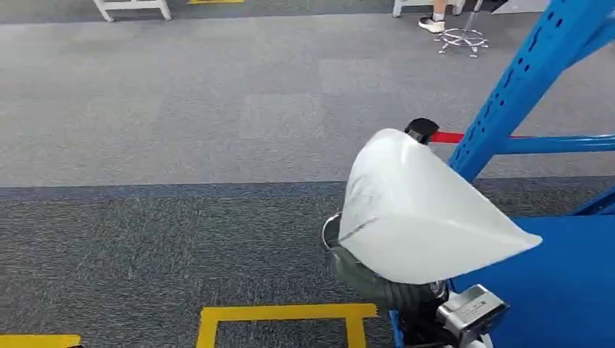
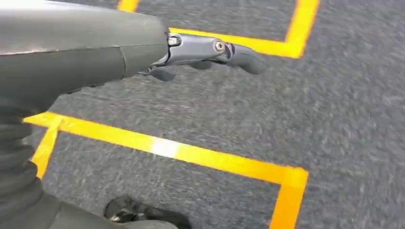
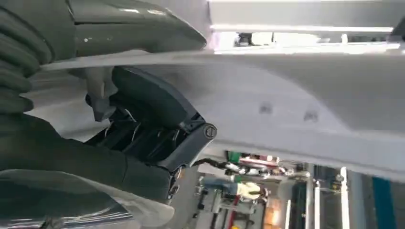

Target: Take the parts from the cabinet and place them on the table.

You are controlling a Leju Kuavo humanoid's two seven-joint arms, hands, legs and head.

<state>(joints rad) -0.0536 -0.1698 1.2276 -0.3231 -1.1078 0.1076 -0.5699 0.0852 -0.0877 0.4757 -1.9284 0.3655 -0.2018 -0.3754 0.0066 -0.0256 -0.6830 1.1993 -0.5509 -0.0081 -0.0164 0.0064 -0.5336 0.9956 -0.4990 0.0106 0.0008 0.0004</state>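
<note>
A large white curved panel part (image 1: 420, 210) hangs in front of the blue cabinet frame (image 1: 522, 80), above the carpet. My right arm's grey ribbed wrist cover (image 1: 366, 279) comes up beneath it, and the panel hides the hand in the head view. In the right wrist view my right hand (image 3: 153, 124) grips the edge of the white part (image 3: 310, 95), thumb on one side and dark fingers on the other. My left hand (image 2: 210, 52) hangs over the grey carpet with its fingers stretched out and nothing in them.
A blue shelf surface (image 1: 566, 283) lies at the lower right beside the part. Yellow tape marks (image 1: 283, 313) outline a box on the carpet. At the far back stand a stool base (image 1: 463, 38), a person's shoe (image 1: 431, 24) and white table legs (image 1: 130, 7).
</note>
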